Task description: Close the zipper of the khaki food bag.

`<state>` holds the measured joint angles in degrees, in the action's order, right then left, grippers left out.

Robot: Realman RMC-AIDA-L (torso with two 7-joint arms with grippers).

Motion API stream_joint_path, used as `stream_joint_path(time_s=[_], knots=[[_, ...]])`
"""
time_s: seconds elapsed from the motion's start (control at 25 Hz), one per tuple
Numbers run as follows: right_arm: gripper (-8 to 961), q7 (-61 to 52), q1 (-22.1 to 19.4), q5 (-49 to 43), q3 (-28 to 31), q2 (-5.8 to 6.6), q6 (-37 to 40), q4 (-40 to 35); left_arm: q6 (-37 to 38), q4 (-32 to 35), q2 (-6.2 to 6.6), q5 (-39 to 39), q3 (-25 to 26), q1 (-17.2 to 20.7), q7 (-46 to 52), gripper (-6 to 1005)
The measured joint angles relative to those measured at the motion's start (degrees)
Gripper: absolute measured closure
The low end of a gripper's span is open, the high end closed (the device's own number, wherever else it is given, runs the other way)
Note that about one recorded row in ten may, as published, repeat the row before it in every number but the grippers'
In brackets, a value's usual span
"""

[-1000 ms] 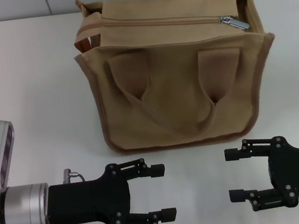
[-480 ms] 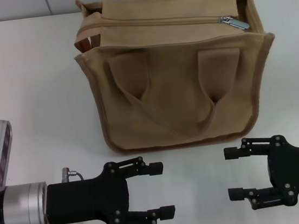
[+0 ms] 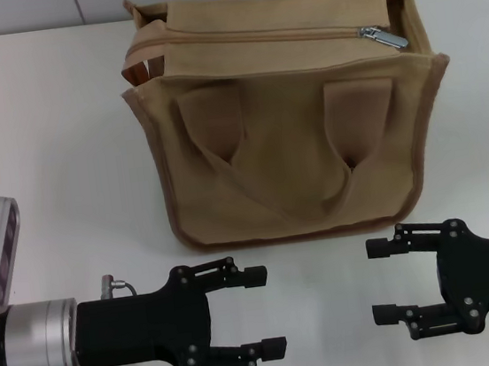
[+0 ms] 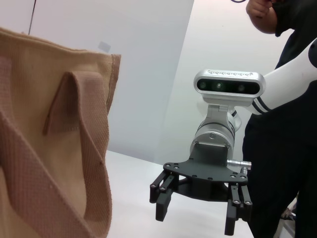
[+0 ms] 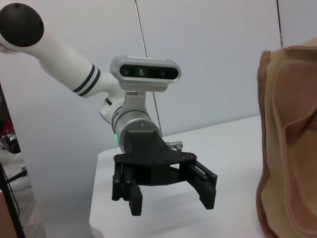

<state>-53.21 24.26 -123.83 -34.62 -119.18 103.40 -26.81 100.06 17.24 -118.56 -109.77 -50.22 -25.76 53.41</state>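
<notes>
The khaki food bag (image 3: 287, 133) stands upright in the middle of the white table, one handle hanging down the near face. The zipper (image 3: 271, 35) runs along the bag's top, and its silver pull (image 3: 384, 35) lies at the right end. A tan end tab (image 3: 137, 64) loops off the left end. My left gripper (image 3: 266, 312) hovers open near the front edge, below the bag's left half and apart from it. My right gripper (image 3: 379, 281) is open too, below the bag's right corner. Each wrist view shows the other arm: right gripper (image 4: 196, 217), left gripper (image 5: 172, 202), with the bag's side (image 4: 49, 148) (image 5: 292, 148) close by.
Bare white table (image 3: 41, 127) lies to the left and right of the bag. A grey wall edge (image 3: 27, 13) runs behind the bag. A person in dark clothes (image 4: 287, 124) stands behind the robot.
Both grippers have shifted only very slightly. The bag and its zipper pull have not moved.
</notes>
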Motion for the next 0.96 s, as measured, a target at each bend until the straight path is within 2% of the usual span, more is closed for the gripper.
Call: stream_joint_path(time_s=[0.96], knots=[[199, 0.0, 0.0, 0.0, 0.0, 0.0, -0.7, 0.0, 0.0, 0.0, 0.0, 0.0, 0.0, 0.0, 0.4, 165]])
